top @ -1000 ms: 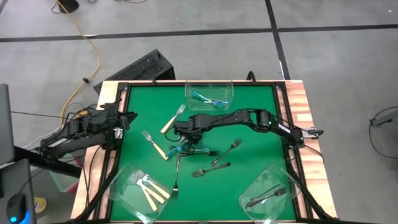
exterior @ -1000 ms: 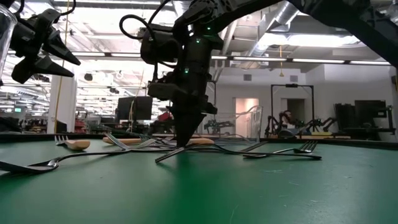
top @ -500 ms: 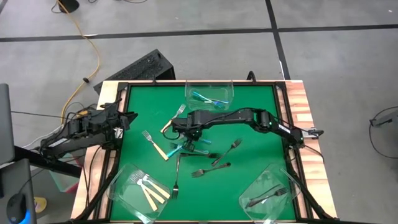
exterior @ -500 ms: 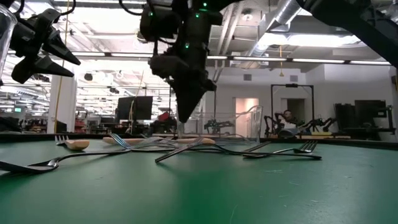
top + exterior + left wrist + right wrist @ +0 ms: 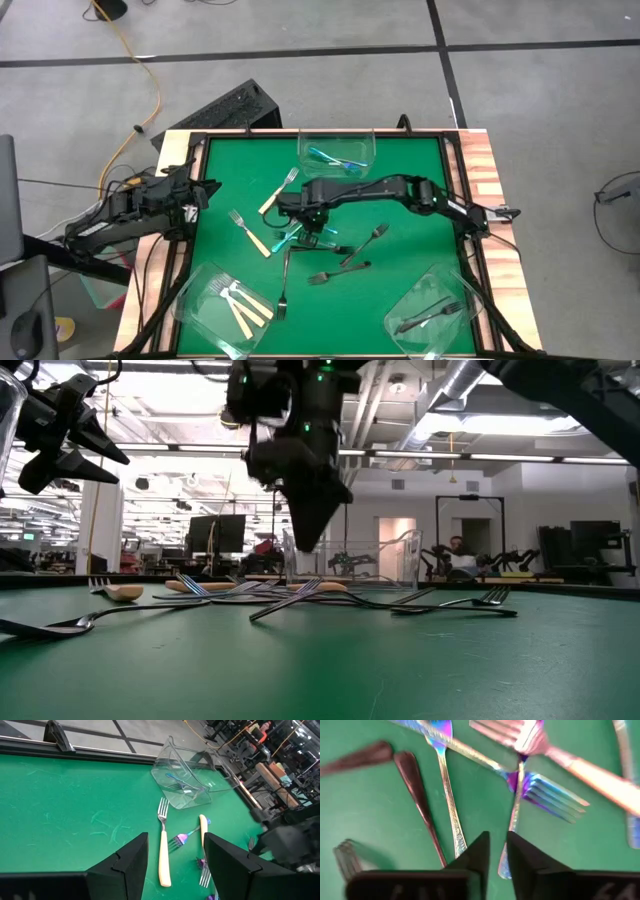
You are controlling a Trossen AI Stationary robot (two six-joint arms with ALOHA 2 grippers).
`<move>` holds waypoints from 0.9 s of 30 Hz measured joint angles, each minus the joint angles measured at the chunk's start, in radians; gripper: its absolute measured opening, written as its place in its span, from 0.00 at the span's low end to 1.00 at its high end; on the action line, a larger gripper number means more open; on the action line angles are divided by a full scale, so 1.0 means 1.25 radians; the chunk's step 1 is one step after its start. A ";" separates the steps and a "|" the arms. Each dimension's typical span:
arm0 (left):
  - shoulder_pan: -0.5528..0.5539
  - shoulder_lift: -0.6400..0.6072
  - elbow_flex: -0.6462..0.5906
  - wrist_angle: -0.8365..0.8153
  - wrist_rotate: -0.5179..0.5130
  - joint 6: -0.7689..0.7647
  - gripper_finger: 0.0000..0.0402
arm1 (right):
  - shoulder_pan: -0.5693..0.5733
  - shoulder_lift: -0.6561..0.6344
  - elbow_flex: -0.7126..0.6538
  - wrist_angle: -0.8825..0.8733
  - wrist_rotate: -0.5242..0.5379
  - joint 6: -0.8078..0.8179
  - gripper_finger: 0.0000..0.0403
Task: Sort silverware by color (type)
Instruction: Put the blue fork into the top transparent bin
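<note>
Your right gripper (image 5: pixel 300 214) hangs over the middle of the green table mat (image 5: pixel 400 190), lifted clear of the surface above a loose tangle of forks. Its two dark fingers (image 5: pixel 475 851) stand slightly parted with a narrow gap between them, and nothing is caught in that gap. Straight below lie the iridescent blue-handled forks (image 5: pixel 540 790), crossing each other and touching a cream-handled fork (image 5: pixel 580 767); dark grey metal forks (image 5: pixel 417 785) lie just beside them.

More of the silverware sits around that pile. One cream-handled fork with steel tines (image 5: pixel 279 190) lies just to the far left of the gripper, another (image 5: pixel 249 233) to its near left. Dark metal forks (image 5: pixel 340 272) rest to the near right, and one (image 5: pixel 284 290) points toward the near edge.

Three clear plastic tubs hold sorted pieces: the far tub (image 5: pixel 337 152) has blue-handled forks, the near-left tub (image 5: pixel 195 300) has cream-handled ones, and the near-right tub (image 5: pixel 440 300) has dark metal ones.

Your left gripper (image 5: pixel 196 192) waits at the left edge of the table, raised, its jaws partly open and holding nothing.
</note>
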 joint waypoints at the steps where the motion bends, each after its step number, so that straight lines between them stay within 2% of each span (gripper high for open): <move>1: 0.000 0.000 0.000 0.000 0.000 0.000 0.44 | 0.000 0.001 -0.015 0.009 -0.004 0.001 0.26; 6: 0.000 0.000 0.000 0.000 0.000 0.000 0.44 | -0.003 0.000 -0.100 0.064 -0.003 0.011 0.45; 11: 0.000 0.000 0.000 0.000 0.000 0.000 0.44 | -0.015 0.000 -0.158 0.126 0.015 0.012 0.52; 19: 0.000 0.000 0.000 -0.001 0.000 0.000 0.44 | -0.033 -0.001 -0.162 0.181 0.014 -0.030 0.48; 27: 0.000 0.000 0.000 -0.001 0.000 0.000 0.44 | -0.046 0.020 -0.157 0.183 -0.033 -0.054 0.33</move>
